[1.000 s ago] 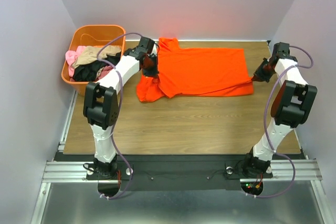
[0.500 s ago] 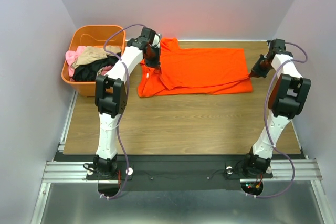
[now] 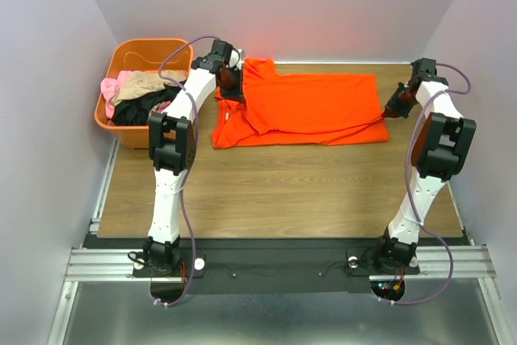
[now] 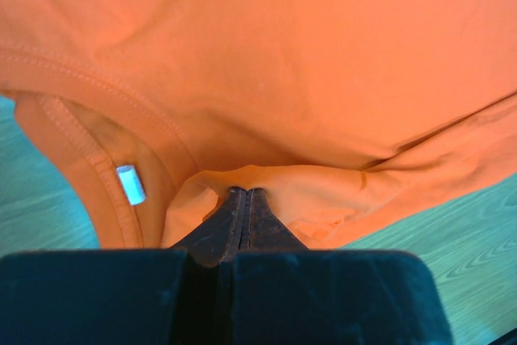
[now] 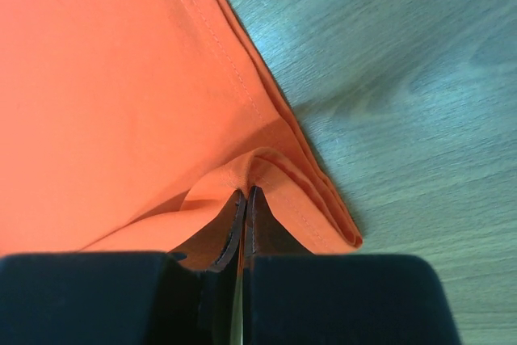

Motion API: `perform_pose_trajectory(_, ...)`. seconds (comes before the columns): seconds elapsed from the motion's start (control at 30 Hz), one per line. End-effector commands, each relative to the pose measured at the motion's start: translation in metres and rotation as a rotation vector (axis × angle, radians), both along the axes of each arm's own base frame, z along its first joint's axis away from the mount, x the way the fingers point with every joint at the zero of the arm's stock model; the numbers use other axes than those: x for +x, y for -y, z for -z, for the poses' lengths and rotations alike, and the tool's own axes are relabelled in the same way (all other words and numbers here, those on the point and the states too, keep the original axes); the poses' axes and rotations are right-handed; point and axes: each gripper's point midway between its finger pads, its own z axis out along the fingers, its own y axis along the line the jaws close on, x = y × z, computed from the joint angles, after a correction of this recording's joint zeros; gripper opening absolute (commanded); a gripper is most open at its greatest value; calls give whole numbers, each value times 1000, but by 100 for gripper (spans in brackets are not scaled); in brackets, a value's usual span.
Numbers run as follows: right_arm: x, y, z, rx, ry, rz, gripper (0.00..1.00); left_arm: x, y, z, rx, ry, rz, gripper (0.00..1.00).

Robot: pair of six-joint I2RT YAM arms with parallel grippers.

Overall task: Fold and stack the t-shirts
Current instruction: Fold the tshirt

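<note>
Orange tee (image 3: 315,107) lay spread at far side of table (image 3: 283,191) | left gripper (image 4: 242,194) clamped cloth by collar, right gripper (image 5: 247,193) clamped hem corner | fold likely needed both lifting together, cloth taut, edges aligned

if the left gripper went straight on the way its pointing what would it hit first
The orange t-shirt: the left gripper is shut on a bunched fold of it, and more of the same cloth lies directly ahead. Depth beyond that is unclear.
</note>
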Motion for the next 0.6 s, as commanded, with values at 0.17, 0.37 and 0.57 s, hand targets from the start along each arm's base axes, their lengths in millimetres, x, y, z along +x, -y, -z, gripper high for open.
perform_pose_trajectory(0.17, 11, 5, -2, -34, 10, 6, 0, 26, 18, -29, -76, 112, 29, 0)
perform_pose_trajectory(0.37, 13, 7, -2, -41, 11, 13, 0, 41, 21, -38, -101, 164, -4, 0)
perform_pose_trajectory(0.57, 18, 10, -3, -49, 15, 23, 0, 56, 15, -40, -104, 189, -63, 0)
